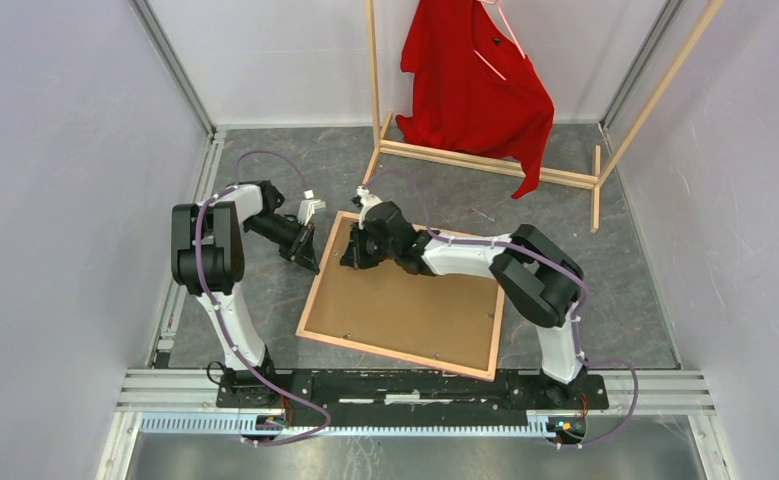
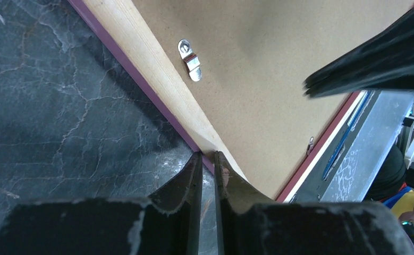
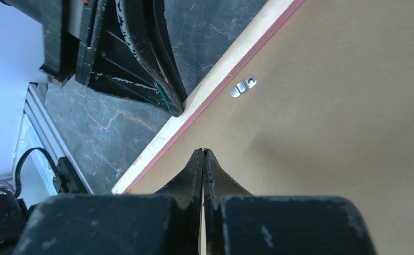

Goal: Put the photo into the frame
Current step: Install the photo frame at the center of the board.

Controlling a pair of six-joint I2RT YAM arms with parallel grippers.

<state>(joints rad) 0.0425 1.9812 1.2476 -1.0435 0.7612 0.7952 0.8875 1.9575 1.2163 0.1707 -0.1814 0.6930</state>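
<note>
Along the near edge of the table [image 1: 605,250] a ribbed metal rail [image 1: 415,424] and a black plate [image 1: 415,385] carry the two arm bases. The tabletop is dark grey with pale marble-like veins. Just beyond the bases, about the middle of the table, the frame [image 1: 395,356] lies flat and face down, turned a little askew, its light wood back up and a pink lip along the outer edge. A brown backing board [image 1: 415,305] fills it, with a small metal clip [image 2: 189,59] near the left rail. The right gripper [image 3: 202,151] is clenched with its fingers pressed together, and its tips are over the board close to the frame's far left corner. The left gripper [image 2: 207,155] is closed to a thin slit, its tips against the outside of the left rail; whether it nips the lip cannot be told. Towards the far edge stands a wooden clothes rack [image 1: 485,165] with a red shirt [image 1: 475,80]. Plain pale walls [image 1: 55,150] close in the table on three sides.
</note>
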